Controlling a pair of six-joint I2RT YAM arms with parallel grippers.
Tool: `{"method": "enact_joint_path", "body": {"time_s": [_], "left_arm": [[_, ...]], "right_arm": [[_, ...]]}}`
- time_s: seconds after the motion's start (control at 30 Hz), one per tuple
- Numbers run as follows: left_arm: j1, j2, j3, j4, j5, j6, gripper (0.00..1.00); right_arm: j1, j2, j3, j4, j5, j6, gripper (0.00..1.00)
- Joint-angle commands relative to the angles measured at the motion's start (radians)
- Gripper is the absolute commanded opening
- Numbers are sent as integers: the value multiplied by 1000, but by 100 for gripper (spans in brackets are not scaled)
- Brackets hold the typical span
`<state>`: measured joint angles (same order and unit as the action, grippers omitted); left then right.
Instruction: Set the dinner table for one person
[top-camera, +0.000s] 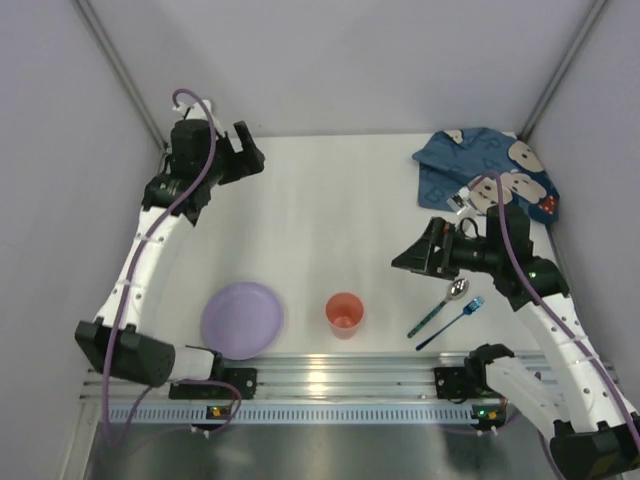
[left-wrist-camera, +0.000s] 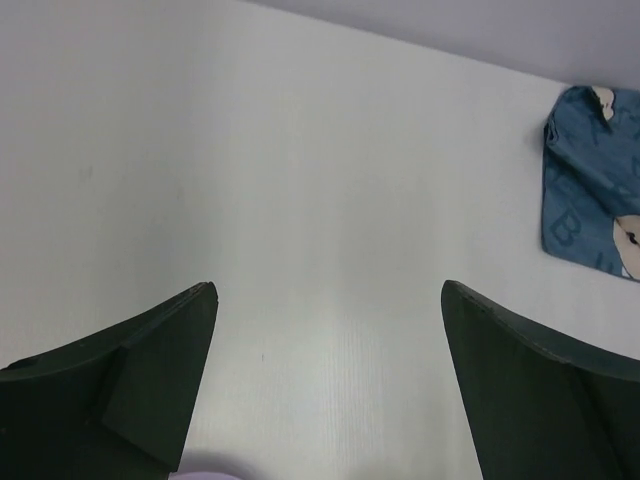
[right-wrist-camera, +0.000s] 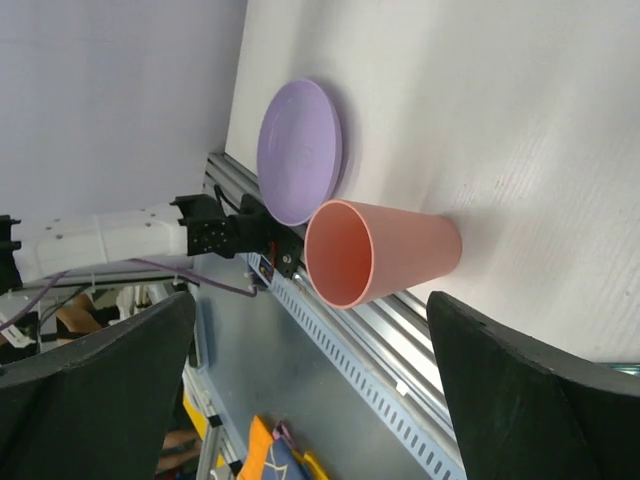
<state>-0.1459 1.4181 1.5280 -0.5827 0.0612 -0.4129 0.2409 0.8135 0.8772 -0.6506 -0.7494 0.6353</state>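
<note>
Edging matte dinner table; ribbed rail

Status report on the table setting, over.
Left tool open, empty. Right tool open, empty. Table holds plate, cup, spoon near rail. Placemat bunched far right corner; nothing in the way.

Salmon cup: upright on white dinner table. Purple plate: just beside cup. Ribbed rail: near cup. Right gripper: fingers spread wide, clear of cup.
</note>
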Motion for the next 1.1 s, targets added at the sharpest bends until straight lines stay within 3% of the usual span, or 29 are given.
{"method": "enact_joint_path", "body": {"time_s": [0.0,0.07,0.1,0.13,0.2,0.27,0.57,0.77,1.07], "left_arm": [[-73,-241,-17,18,-390,-15,99],[-63,-313,-160,122,-455,-103,99],[-41,-359,-275,159,-393,-131,99],[32,-363,-298,165,-300,-157,99],[77,-313,-275,94,-168,-216,99],[74,-263,-243,-35,-150,-245,99],[-130,-186,-256,-51,-181,-207,99],[-225,-139,-279,-43,-165,-219,99],[-265,-173,-315,-42,-176,-239,99]], "right_arm": [[31,-2,14,29,34,-32,100],[31,1,22,-13,88,-60,100],[34,9,29,-30,116,-68,100],[35,13,42,-73,186,-72,100],[43,47,92,-118,261,-91,100],[47,84,159,-184,367,-135,100],[-3,547,575,-340,712,-240,100],[-115,936,886,-403,743,-230,100],[-118,1424,1331,-457,831,-235,99]]}}
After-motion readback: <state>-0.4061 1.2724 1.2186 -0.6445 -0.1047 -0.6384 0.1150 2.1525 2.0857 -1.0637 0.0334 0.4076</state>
